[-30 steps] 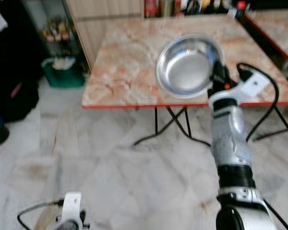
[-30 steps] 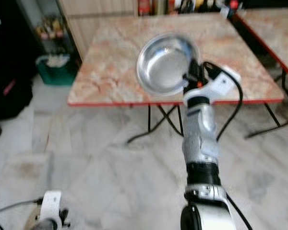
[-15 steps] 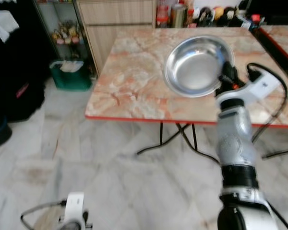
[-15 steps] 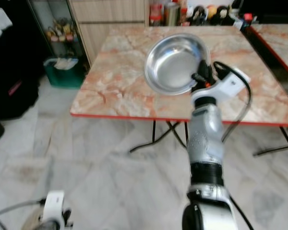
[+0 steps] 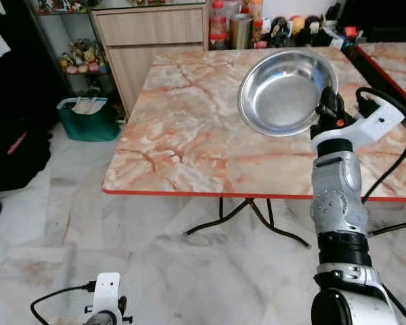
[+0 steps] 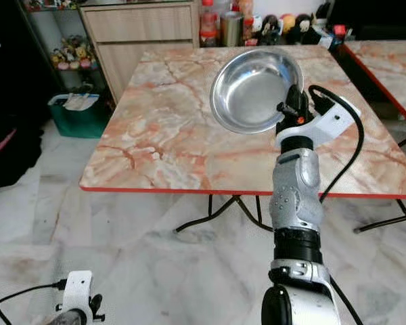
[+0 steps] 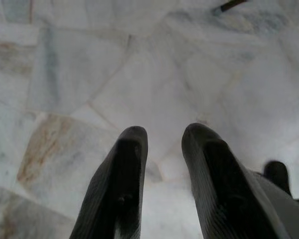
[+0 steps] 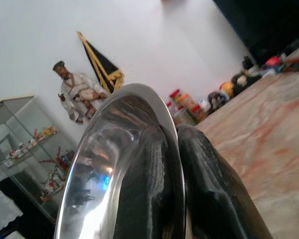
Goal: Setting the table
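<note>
Right gripper (image 5: 323,103) is raised in front of the robot, fingers pinched shut on the rim of a steel bowl (image 5: 286,89). One finger (image 8: 149,189) sits inside the rim and the other outside, with the metal edge between them. The bowl is held in the air over the marble table (image 5: 189,128), above its right half and toward the near edge, not resting on it.

The bowl is tilted well off level, with its open face turned toward the head camera and up. The grip is at the lower right of the rim, and the rest of the bowl extends up and left from the fingers. It is round, so it has no real long axis. It looks empty inside, with only reflections showing.

The gripper fingertips are mostly in view at the rim in the head views. Bottles and jars (image 5: 237,24) stand at the far end of the table against the wall, too small to identify. A second table (image 5: 392,57) to the right is cut off by the frame edge. A green bin (image 5: 88,118) sits on the floor left of the table.

Left gripper (image 7: 162,144) hangs low over the marble floor (image 7: 139,74), fingers a little apart and holding nothing.
</note>
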Controlling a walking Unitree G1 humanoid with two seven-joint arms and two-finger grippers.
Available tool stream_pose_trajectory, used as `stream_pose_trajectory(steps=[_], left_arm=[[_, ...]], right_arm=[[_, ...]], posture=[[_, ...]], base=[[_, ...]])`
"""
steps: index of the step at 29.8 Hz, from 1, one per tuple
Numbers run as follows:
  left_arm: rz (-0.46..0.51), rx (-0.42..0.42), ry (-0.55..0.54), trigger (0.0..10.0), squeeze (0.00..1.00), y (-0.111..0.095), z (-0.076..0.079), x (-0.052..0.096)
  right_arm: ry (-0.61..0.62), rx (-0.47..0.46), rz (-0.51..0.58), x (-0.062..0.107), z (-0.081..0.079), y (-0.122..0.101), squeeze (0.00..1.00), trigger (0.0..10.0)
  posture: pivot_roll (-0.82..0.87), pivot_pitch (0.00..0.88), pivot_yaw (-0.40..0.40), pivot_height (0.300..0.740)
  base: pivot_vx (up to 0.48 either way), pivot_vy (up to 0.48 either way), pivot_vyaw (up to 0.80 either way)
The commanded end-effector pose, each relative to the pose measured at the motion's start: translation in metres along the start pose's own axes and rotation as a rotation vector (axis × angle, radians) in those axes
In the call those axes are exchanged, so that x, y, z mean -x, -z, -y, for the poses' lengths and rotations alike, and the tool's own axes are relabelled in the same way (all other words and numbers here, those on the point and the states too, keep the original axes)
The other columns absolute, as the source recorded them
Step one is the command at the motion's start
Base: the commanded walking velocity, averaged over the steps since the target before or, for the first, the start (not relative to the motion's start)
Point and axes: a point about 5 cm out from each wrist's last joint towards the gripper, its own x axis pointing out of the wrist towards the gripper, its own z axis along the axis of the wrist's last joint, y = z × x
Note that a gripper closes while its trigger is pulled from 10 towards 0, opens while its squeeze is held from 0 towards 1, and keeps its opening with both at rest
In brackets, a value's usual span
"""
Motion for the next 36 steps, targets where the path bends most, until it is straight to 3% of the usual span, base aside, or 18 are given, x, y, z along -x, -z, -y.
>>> stream_pose_trajectory(steps=[1, 13, 22, 29, 36], left_arm=[[-0.017, 0.000, -0.017, 10.0, 0.00, 0.004, -0.006, 0.001], [-0.019, -0.002, -0.018, 10.0, 0.00, 0.004, -0.007, 0.001], [-0.026, -0.004, -0.014, 10.0, 0.00, 0.006, -0.006, 0.002], [-0.022, 0.000, -0.018, 10.0, 0.00, 0.006, -0.006, 0.002], [-0.035, -0.001, -0.016, 10.0, 0.00, 0.010, -0.007, 0.003]], right_arm=[[-0.022, 0.007, 0.015, -0.003, -0.006, -0.004, 0.00, 10.0], [-0.023, 0.018, 0.006, 0.000, -0.007, -0.004, 0.00, 10.0], [0.016, 0.037, -0.049, 0.020, 0.006, 0.003, 0.00, 10.0], [0.023, 0.033, -0.096, 0.034, 0.007, 0.008, 0.00, 10.0], [0.063, -0.006, -0.211, 0.063, 0.017, 0.019, 0.00, 10.0]], posture=[[-0.03, 0.098, 0.048, 0.740], [-0.03, 0.107, 0.049, 0.740], [-0.05, 0.125, 0.051, 0.740], [-0.05, 0.128, 0.047, 0.740], [-0.06, 0.116, 0.040, 0.740]], base=[[0.360, 0.000, 0.00], [0.358, 0.000, 0.00], [0.338, 0.000, 0.00], [0.000, 0.000, 0.00], [0.000, 0.000, 0.00]])
